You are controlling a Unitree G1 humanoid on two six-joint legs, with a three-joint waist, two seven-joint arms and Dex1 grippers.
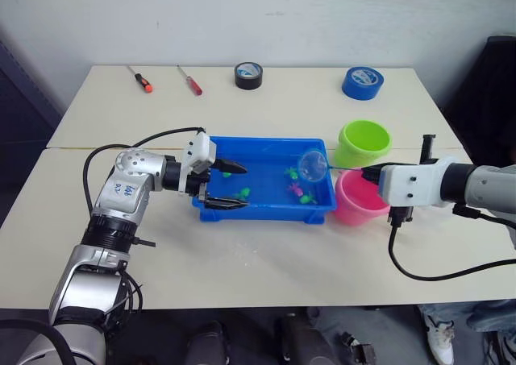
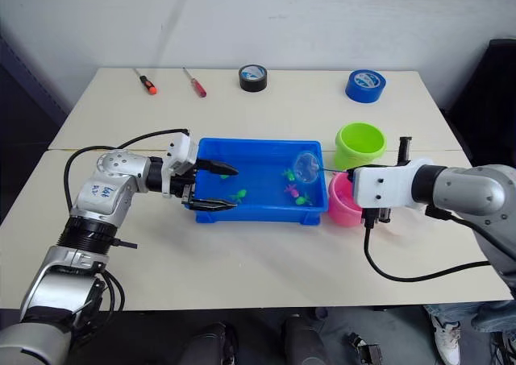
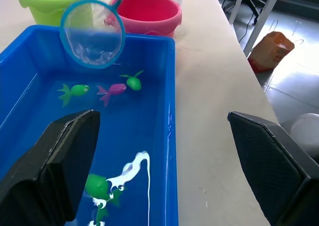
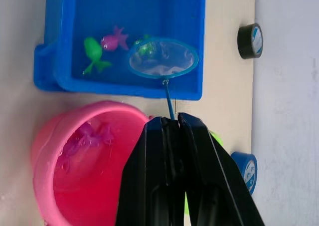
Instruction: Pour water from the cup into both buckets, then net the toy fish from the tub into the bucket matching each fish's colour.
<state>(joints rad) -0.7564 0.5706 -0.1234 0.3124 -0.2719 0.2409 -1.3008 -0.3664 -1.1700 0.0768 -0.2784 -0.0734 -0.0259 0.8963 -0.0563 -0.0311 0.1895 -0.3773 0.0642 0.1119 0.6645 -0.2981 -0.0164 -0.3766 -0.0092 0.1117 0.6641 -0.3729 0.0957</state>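
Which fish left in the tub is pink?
The single magenta fish, lying in the tub between two green fish just beyond the net. The others in the tub are all green.

Both eye views look down from the head across the counter point(image 1: 266, 244); each wrist view looks closely along its tool into the tub point(image 3: 169, 111).
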